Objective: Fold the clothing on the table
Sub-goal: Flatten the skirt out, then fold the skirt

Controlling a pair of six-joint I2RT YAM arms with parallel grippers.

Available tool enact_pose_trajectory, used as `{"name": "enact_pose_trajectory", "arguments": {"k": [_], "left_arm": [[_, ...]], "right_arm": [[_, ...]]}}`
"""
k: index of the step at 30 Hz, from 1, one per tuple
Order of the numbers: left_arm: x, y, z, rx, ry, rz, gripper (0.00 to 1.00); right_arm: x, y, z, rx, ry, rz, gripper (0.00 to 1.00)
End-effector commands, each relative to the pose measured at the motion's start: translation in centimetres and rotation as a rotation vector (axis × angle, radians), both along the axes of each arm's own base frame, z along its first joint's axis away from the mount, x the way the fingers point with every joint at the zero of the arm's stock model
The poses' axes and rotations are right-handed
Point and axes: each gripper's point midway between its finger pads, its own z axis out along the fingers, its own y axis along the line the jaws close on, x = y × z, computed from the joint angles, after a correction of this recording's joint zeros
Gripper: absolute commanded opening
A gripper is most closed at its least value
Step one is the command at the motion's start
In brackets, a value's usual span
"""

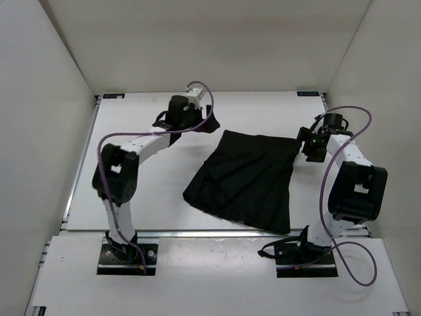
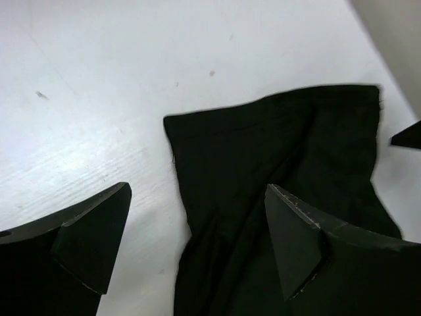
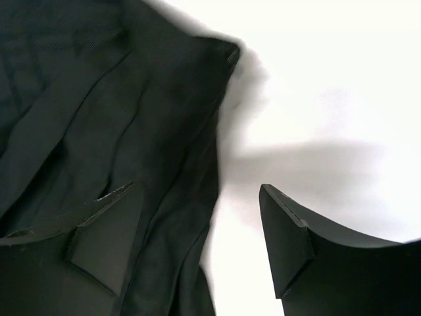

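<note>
The clothing (image 1: 247,181) is lying spread out flat on the table (image 1: 151,197), a bit right of the middle, with the narrow end toward the back and the flared end pointing at the arm bases. From overhead, the left gripper (image 1: 208,124) is hanging just off its back left corner and the right gripper (image 1: 309,148) is sitting by the back right corner. On the left wrist cam, the left gripper (image 2: 197,191) is showing its jaws wide apart, gripping nothing, with a corner of the clothing (image 2: 283,145) lying below. Right wrist cam, same deal: the right gripper (image 3: 197,191) is gaping open and holding nothing, one finger over the clothing (image 3: 99,99), the other over bare table (image 3: 329,99).
</note>
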Motion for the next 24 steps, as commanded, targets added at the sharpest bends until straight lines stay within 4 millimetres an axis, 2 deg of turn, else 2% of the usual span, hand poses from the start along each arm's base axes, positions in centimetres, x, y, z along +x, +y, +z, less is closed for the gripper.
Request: {"name": "enact_pose_trajectory", "arguments": {"k": [1, 3, 6, 8, 11, 12, 13, 16, 20, 21, 22, 24], "left_arm": [[0.4, -2.6, -2.9, 0.038, 0.051, -0.057, 0.93], [1.5, -3.1, -4.2, 0.024, 0.078, -0.046, 0.94], [1.9, -4.4, -6.4, 0.018, 0.111, -0.061, 0.95], [2.7, -4.3, -7.3, 0.015, 0.128, -0.049, 0.93], [3.1, -4.5, -10.1, -0.013, 0.192, -0.047, 0.93], [3.4, -4.5, -10.1, -0.032, 0.191, -0.049, 0.93], [3.2, -4.4, -11.0, -0.031, 0.211, -0.047, 0.93], [3.5, -4.7, -11.5, -0.047, 0.220, -0.054, 0.93], [3.2, -5.9, -11.9, -0.056, 0.235, -0.081, 0.91], [3.0, -6.2, -12.8, -0.050, 0.248, -0.086, 0.90], [2.7, -6.9, -12.6, -0.053, 0.250, -0.105, 0.89], [2.3, -7.4, -13.4, -0.051, 0.271, -0.112, 0.88]], "right_arm": [[3.2, -1.3, 1.7, -0.036, -0.081, -0.007, 0.69], [4.6, -1.2, 1.9, -0.031, -0.101, -0.012, 0.69], [6.2, -0.3, 2.2, 0.001, -0.132, -0.005, 0.69], [6.9, -0.1, 2.3, 0.012, -0.144, -0.014, 0.69], [7.6, 0.5, 1.7, 0.035, -0.129, -0.011, 0.67], [8.0, 0.3, 1.9, 0.033, -0.136, -0.014, 0.66], [8.0, 0.4, 1.2, 0.035, -0.116, -0.022, 0.66], [8.0, 0.5, 0.6, 0.044, -0.091, -0.025, 0.65], [8.2, 0.1, -0.2, 0.047, -0.069, -0.044, 0.62], [8.5, 0.0, 0.0, 0.033, -0.072, -0.050, 0.62], [8.3, 0.0, -0.2, 0.030, -0.060, -0.048, 0.62], [8.1, 0.2, -0.1, 0.022, -0.061, -0.043, 0.62]]}}
